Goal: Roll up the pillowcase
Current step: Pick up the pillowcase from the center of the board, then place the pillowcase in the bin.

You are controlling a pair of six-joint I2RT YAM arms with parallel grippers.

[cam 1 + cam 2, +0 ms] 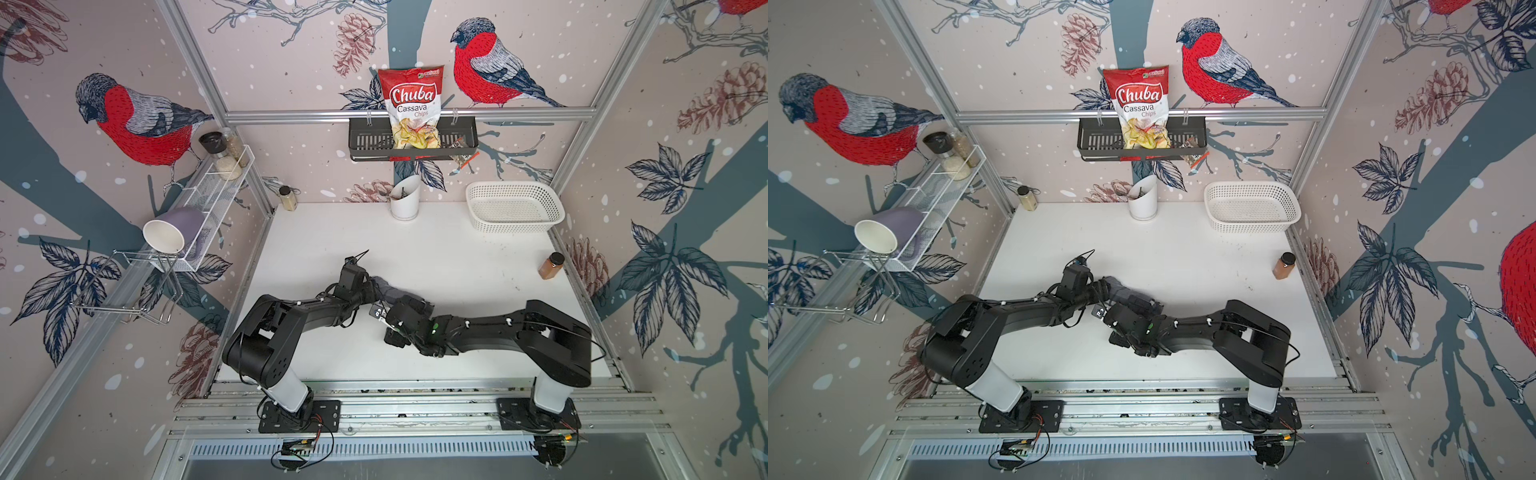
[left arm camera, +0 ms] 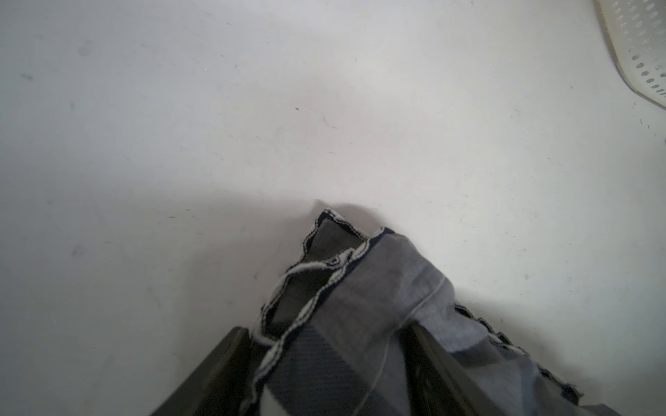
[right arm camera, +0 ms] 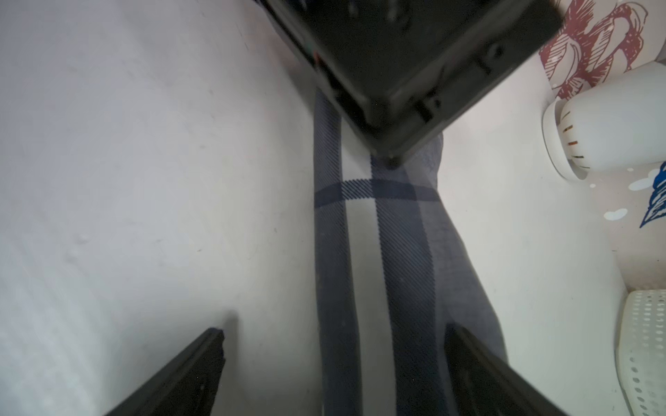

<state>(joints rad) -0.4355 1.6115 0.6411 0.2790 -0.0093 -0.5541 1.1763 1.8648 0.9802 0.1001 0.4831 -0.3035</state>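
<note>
Roll of grey plaid cloth pillowcase (image 3: pixel 378 252), clear of every edge of the white surface (image 2: pixel 180 108); we judge the left hand (image 2: pixel 328 329) grips its end against unwinding, the right hand (image 3: pixel 335 331) straddling it, released.

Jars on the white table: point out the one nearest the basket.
The orange-brown jar on the right, in front of the basket; the pale-filled jar stands far off in the back left corner.
</note>
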